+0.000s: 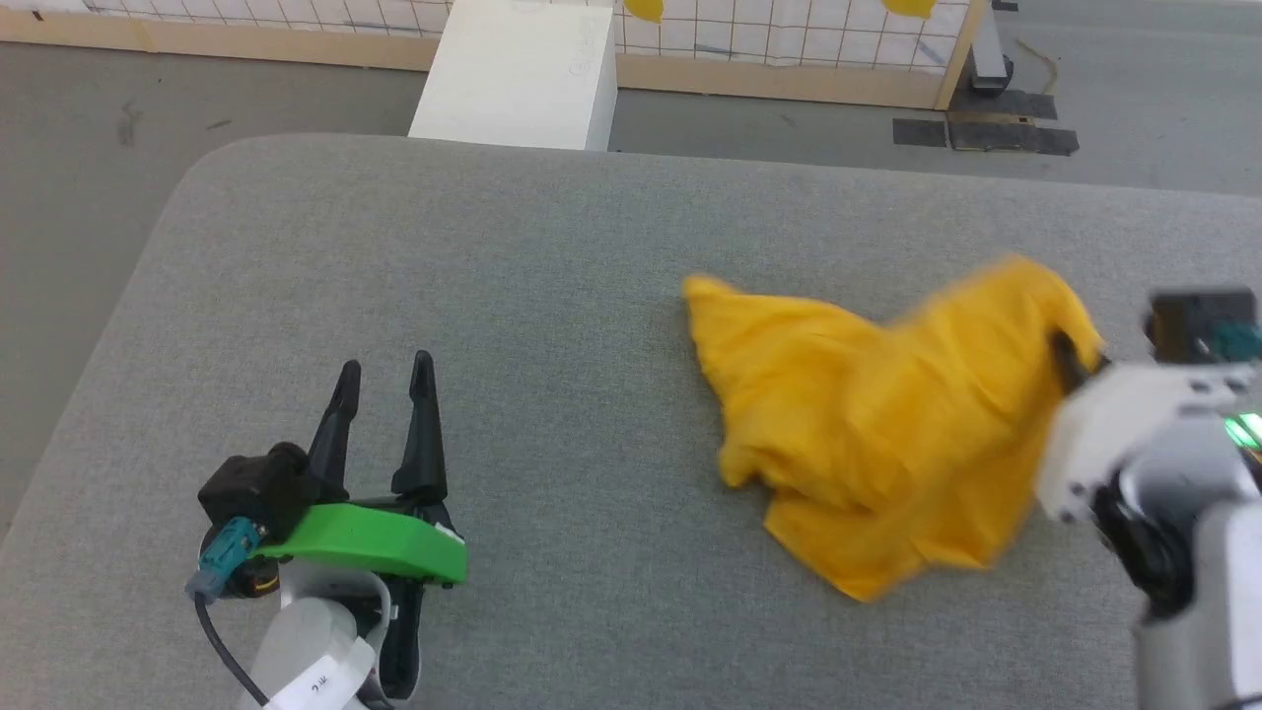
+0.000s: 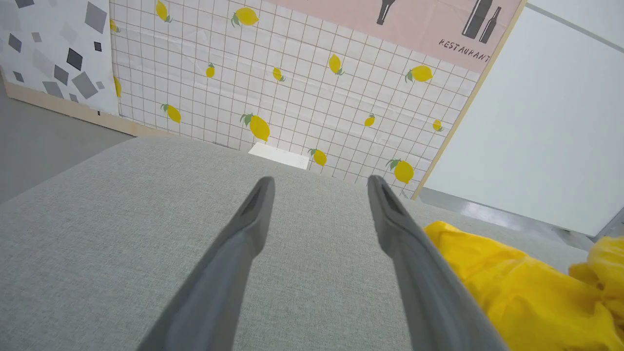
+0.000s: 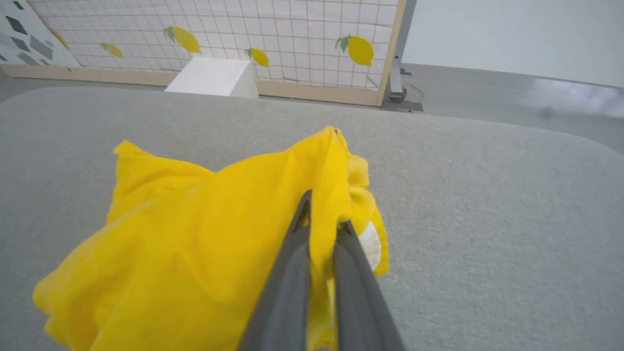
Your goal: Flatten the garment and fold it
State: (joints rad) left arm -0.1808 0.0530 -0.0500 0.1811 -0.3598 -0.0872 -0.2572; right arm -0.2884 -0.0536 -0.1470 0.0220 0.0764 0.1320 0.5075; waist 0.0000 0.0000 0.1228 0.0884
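My right end effector clamps the limp bright yellow cotton T-shirt; left end effector, well apart from it, spread; I'd take a hem.

The left gripper hangs well above a light grey, woven-fabric padded table top, its two long dark grey tapered fingers spread well apart with nothing between them. A crumpled bright yellow cotton garment lies at the lower right, its near edge hidden behind the finger on that side (contact cannot be told). Beyond the table's far edge stand a flat white box top, a white grid-patterned wall panel printed with yellow lemons, and a pink poster with black bottle shapes lettered "RESTAURANT".
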